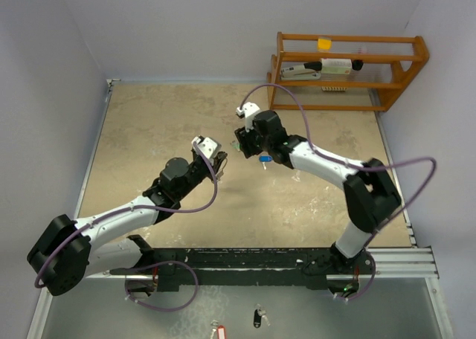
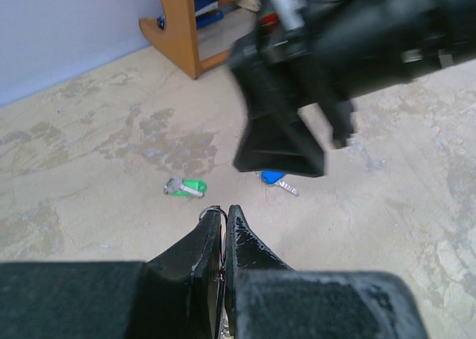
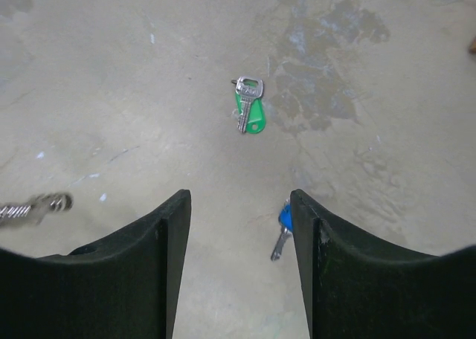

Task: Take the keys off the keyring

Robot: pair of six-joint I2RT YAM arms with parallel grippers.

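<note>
both keys look to be off the keyring (image 2: 213, 212): the green key (image 3: 251, 110) and the blue key (image 3: 283, 221) lie loose on the table (image 3: 111, 71), clear of it, green to the left of blue. the left gripper (image 2: 224, 214) is closed tight on the ring's thin wire, holding it above the surface. the right gripper (image 3: 239, 199) hovers over the blue key, jaws partly apart with nothing gripped. the removal step seems to be at its end; next the right arm should move to the ring in the left gripper and close on it, and the ring be set down apart from the keys.
</note>
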